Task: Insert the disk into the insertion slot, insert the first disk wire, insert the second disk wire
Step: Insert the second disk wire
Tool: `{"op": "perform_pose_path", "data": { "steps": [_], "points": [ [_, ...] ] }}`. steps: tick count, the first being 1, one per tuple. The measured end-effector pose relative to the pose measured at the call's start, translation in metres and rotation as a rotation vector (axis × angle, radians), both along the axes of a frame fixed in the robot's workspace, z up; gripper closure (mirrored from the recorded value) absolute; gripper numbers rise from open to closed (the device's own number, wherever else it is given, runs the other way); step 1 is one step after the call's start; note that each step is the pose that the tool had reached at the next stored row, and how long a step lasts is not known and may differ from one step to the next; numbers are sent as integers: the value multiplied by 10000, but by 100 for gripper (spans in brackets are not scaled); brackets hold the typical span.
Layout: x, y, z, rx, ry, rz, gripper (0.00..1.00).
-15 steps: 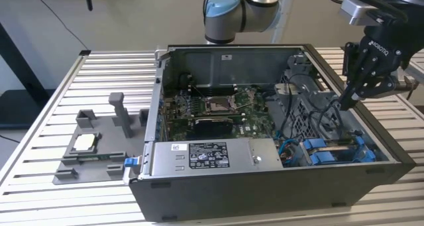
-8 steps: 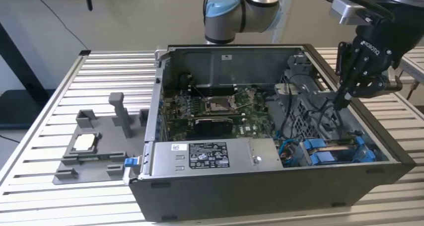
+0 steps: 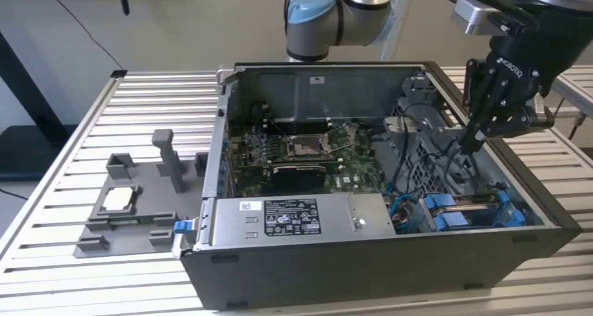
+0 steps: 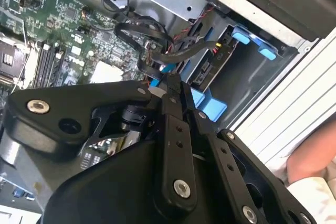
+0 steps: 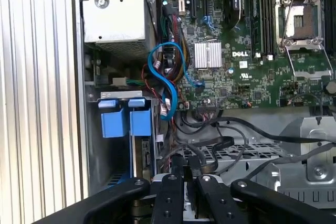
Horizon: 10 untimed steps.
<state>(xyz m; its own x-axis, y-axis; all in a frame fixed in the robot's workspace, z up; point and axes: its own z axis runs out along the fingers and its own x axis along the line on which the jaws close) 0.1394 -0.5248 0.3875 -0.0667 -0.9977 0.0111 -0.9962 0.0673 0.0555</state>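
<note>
Above the black cables, closed jaws.

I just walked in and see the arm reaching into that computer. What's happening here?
A robot arm is working inside an open computer case lying on a slatted table. Its tool reaches down among the black cables, beside the drive bay. The disk's blue carrier already sits in its slot at the case's corner, so the work now seems to concern the wires.
</note>
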Motion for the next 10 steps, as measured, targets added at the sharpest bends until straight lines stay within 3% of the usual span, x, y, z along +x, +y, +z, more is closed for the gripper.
{"op": "perform_pose_path", "data": {
  "steps": [10],
  "points": [
    [-56, -21, -53, -125, 1, 0, 84]
  ]
}}
